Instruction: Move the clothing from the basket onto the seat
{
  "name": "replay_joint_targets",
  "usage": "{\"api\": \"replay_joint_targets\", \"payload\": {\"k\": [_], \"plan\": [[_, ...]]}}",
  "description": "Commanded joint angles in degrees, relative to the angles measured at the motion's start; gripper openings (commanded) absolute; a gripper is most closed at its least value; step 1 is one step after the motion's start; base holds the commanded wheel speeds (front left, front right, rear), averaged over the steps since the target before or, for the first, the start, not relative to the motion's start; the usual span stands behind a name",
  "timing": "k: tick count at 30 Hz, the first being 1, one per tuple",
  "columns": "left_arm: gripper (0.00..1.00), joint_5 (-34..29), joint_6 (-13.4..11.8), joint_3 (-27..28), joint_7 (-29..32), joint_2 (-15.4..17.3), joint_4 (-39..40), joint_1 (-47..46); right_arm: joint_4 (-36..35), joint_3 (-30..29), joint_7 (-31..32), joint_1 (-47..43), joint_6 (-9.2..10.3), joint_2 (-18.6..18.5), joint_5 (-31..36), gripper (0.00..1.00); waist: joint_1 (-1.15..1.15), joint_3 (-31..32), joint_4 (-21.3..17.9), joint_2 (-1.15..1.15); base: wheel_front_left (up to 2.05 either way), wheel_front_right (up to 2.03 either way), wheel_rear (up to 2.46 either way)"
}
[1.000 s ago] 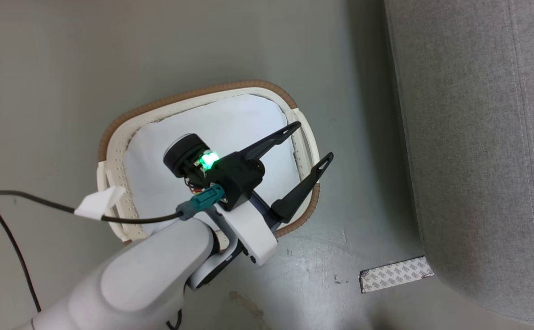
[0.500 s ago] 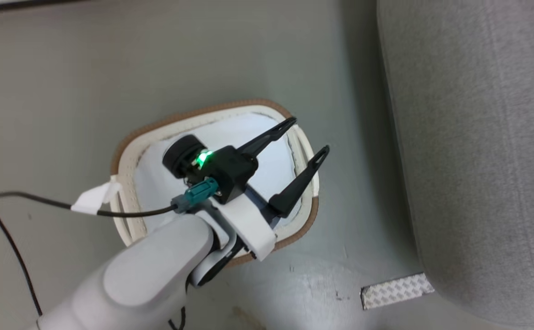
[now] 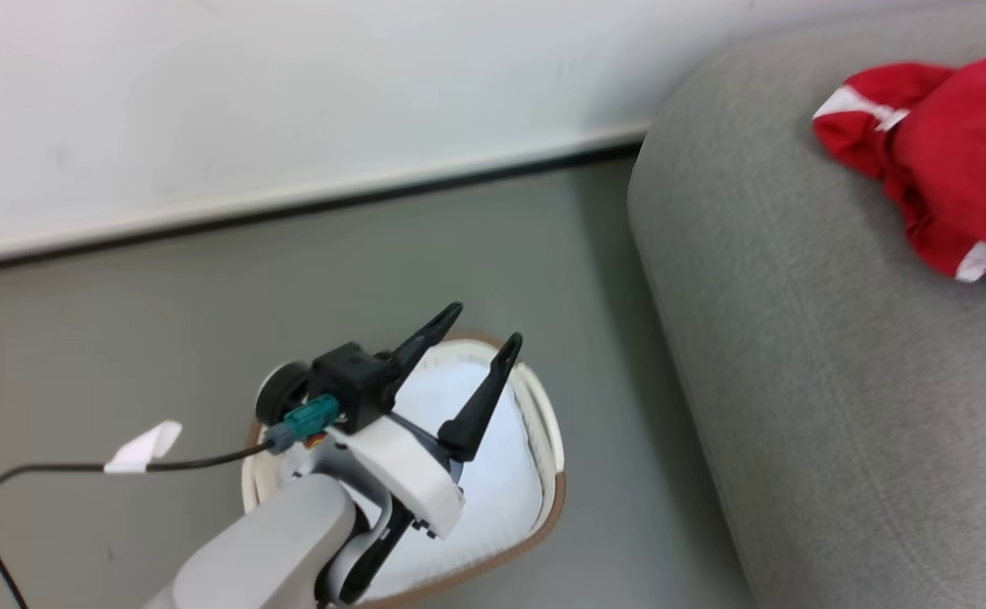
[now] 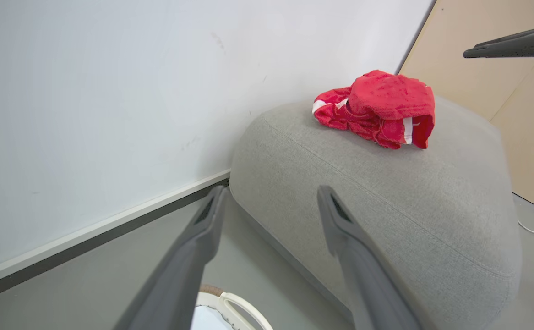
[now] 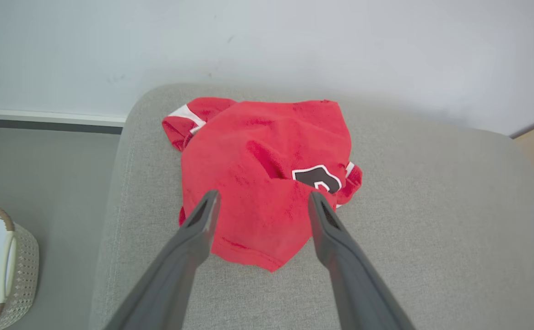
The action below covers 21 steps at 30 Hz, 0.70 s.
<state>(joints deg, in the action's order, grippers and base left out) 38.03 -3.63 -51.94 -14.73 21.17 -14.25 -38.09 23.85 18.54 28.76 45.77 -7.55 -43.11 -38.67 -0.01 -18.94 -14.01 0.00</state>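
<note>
— Red jersey [image 5: 258, 183]: where was it?
— On top of the grey sofa [image 5: 432, 220], bunched in a heap toward the end nearest the wall [image 3: 290, 101]; part of a black no. w/ white edging showed, plus white trim at the folds; well apart from the laundry basket [image 3: 546, 423].
— Right gripper [image 5: 263, 195]?
— Fingers spread wide, nothing btwn them; its wrist view looked down past them onto the jersey; the left wrist view caught one of its fingers up in the air, above & to one side of the heap, so not touching the fabric.
— Left gripper [image 3: 487, 322]?
— Spread too, and empty; in the head view it hung over the basket, tips pointing toward the wall; a black cable [image 3: 205, 461] w/ a white tape tag [image 3: 142, 444] ran off its wrist.
— What lay in the basket?
— A plain pale cloth [image 3: 501, 482] across the inside; the arm hid part of it.
— Basket pos.?
— On the grey floor [image 3: 163, 321], near the sofa's side w/ a strip of floor btwn them; brown rim on top; the perforated cream side showed in the right wrist view.
— Bkgd?
— White wall w/ pale skirting & a dark strip at floor level; a beige panel [image 4: 514, 114] behind the sofa's far side.
</note>
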Motion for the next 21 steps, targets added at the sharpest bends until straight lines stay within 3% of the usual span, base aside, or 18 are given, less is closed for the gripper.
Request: {"api": "replay_joint_targets", "payload": {"k": [1,5,12,21], "plan": [[1.0,1.2,-0.5,0.8,-0.3,0.0,-0.1,1.8,-1.5,0.5,-0.3,-1.1,0.12,-0.9,-0.6,1.0,0.01,7.9,-0.7,0.0,0.0,0.0,0.0],[1.0,2.2,-1.9,3.8,-0.4,-0.1,0.2,5.0,-5.2,0.0,-2.0,-2.7,0.12,-1.4,-2.5,1.0,0.01,13.0,0.4,0.0,0.0,0.0,0.0],[1.0,2.4,-4.9,14.2,-0.4,1.8,2.6,11.8,-11.1,-4.1,-8.9,-9.0,0.12,1.9,-1.2,1.0,0.01,18.4,3.4,0.0,0.0,0.0,0.0],[1.0,2.1,-6.3,25.7,-0.4,1.7,4.9,22.9,-17.9,-10.7,-18.0,-22.5,0.12,13.8,5.4,1.0,0.01,20.6,6.4,0.0,0.0,0.0,0.0]]}}
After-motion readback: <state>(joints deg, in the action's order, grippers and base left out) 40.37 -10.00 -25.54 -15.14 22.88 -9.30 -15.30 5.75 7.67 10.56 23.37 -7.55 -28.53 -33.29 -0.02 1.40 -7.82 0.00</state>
